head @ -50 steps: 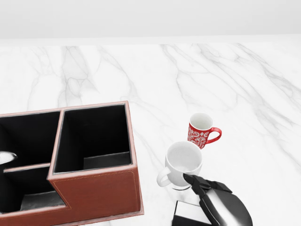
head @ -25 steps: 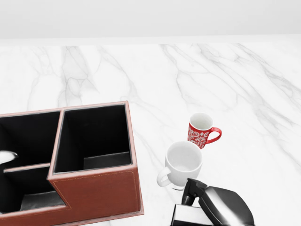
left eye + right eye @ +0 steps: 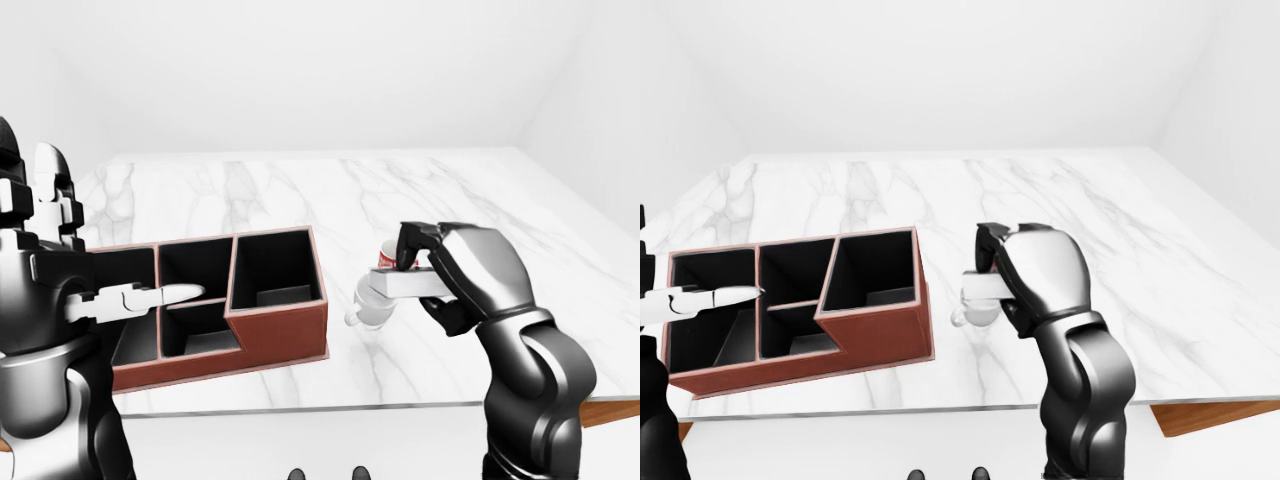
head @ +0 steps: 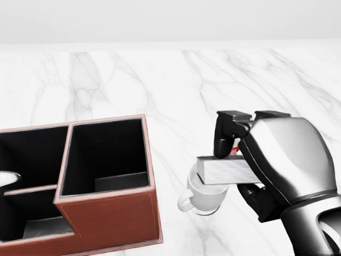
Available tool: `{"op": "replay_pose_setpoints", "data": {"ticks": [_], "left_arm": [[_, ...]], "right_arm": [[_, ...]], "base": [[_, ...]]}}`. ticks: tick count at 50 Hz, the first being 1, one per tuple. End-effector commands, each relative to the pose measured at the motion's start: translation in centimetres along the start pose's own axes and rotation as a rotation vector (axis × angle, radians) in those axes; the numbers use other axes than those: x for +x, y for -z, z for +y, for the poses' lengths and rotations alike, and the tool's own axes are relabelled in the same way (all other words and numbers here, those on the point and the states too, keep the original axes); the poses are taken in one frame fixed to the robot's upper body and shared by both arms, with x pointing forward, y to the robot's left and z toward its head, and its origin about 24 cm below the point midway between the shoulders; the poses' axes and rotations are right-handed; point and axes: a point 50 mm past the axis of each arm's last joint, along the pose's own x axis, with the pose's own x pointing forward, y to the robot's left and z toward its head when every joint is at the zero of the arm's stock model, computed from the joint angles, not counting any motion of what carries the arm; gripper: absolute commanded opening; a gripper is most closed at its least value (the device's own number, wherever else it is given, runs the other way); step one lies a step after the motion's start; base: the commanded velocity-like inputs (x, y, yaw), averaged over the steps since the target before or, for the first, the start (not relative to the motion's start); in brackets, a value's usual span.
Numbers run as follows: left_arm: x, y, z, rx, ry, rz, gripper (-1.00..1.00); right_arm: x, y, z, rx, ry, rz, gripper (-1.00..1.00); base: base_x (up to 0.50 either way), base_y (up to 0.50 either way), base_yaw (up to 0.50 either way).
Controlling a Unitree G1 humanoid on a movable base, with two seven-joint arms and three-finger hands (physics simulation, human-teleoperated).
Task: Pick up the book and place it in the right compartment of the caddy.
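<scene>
The book (image 4: 224, 170) is a thick block with black covers and grey-white page edges, held level in the air, with my right hand (image 4: 234, 168) shut on it from the right. It hovers just above the white mug (image 4: 205, 198), to the right of the red-brown caddy (image 4: 109, 205). The caddy's right compartment (image 4: 104, 154) is a deep black well showing nothing inside. My left hand (image 3: 150, 297) hangs open with its fingers stretched out over the caddy's left compartments; only one fingertip (image 4: 8, 178) shows in the head view.
A red patterned mug (image 3: 385, 258) stands behind the book, almost hidden by my right hand. The marble counter (image 4: 160, 85) stretches away toward the top of the view. Its near edge (image 3: 330, 408) runs below the caddy in the left-eye view.
My right hand has risen from the bottom edge of the head view with the book. It now holds the book above the white mug and covers the red mug. The caddy and left hand stayed put.
</scene>
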Motion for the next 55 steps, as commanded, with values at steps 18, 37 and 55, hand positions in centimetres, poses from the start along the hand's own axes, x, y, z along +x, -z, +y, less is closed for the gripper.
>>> {"op": "replay_pose_setpoints", "data": {"ticks": [18, 37, 55], "left_arm": [[0.2, 0.0, -0.4, 0.001, 0.013, -0.006, 1.0], [0.5, -0.3, -0.2, 0.001, 0.012, -0.021, 1.0], [0.7, -0.7, -0.1, 0.001, 0.01, -0.045, 1.0]], "right_arm": [[4.9, -8.7, -14.8, -0.141, 0.563, -0.36, -1.0], [12.2, -12.5, -13.6, 0.084, 0.178, -0.601, -1.0], [18.1, -12.8, -11.0, 0.367, 0.076, -0.548, -1.0]], "base": [[0.0, 0.0, 0.0], [0.0, 0.0, 0.0], [0.0, 0.0, 0.0]]}}
